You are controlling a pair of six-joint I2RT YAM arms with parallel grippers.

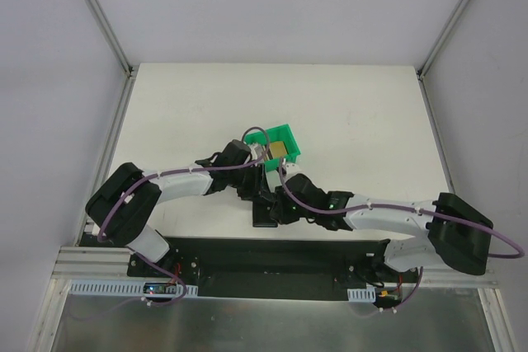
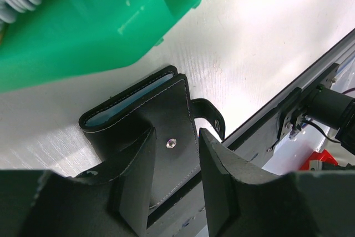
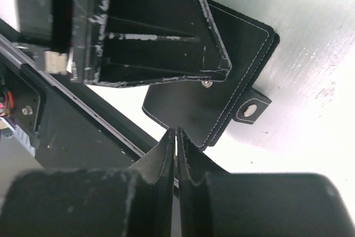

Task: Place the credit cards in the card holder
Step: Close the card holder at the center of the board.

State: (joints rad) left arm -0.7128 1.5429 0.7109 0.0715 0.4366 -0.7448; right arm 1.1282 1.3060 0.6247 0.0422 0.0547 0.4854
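White counter (image 1: 355, 113), grey walls on three sides, and both arms meet near the front middle.

The holder (image 2: 166, 115) lies flat on the counter, close to the front edge. It is folded closed. Its tab (image 2: 212, 116) sticks out to the side and is not pressed onto the snap (image 2: 172, 144). You can see a thin blue line of the inside along the edge that faces the bin (image 1: 285, 133).

Your left end effector (image 2: 176, 137) is right over the holder. Its fingers are apart, one on each side of the snap, and they are not squeezing anything.

Your right end effector (image 3: 176, 132) comes from the other side. Its fingers are pressed together, and the tips sit right at the holder's near edge. You cannot tell if a bit of that edge is pinched between them.

The cards are not in the holder yet. One gold card (image 1: 280, 150) shows inside the green bin, which sits just past the holder, on the far side from you.

So the holder is straight below the left end effector, and the bin is just beyond it. The left arm is the nearer one to the cards. It looks like the holder must be opened first, so one arm should hold it down while the other lifts the flap.
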